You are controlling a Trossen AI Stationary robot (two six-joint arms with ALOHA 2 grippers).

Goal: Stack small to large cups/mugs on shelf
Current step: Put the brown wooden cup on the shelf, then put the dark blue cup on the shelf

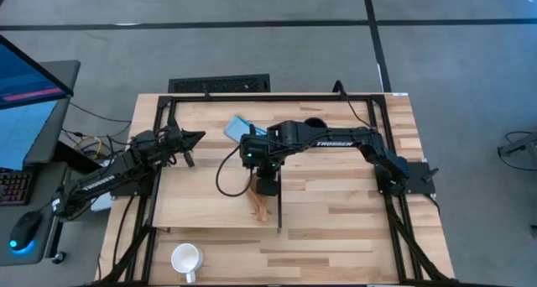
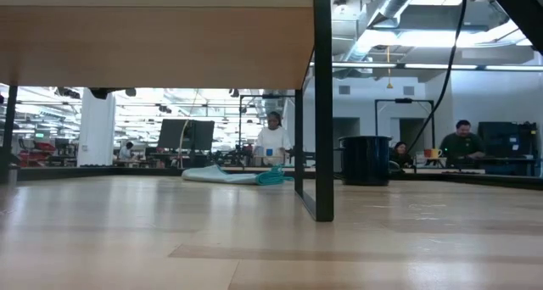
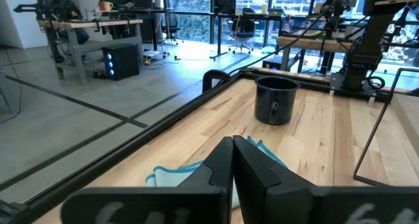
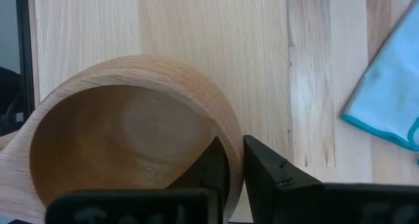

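1. The bench point(image 1: 336, 228) carries the shelf point(image 1: 210, 205), a pale board standing raised above its left half.
2. The right gripper point(image 4: 236, 162) hangs over the shelf's edge, fingers point(image 4: 213, 168) pinching the rim of the wooden cup point(image 4: 124, 135), one finger inside and one outside.
3. The left gripper point(image 3: 233, 160) waits at the bench's left side, fingers pressed together.
4. The white mug point(image 1: 185, 258) stands on the bench near its front edge.
5. The black mug point(image 3: 275, 100) sits near the far edge, beside the blue cloth point(image 1: 237, 127).

wooden cup point(image 4: 131, 139) on shelf point(image 1: 210, 199) | white mug point(image 1: 185, 258) on tabletop point(image 1: 344, 228), beside shelf
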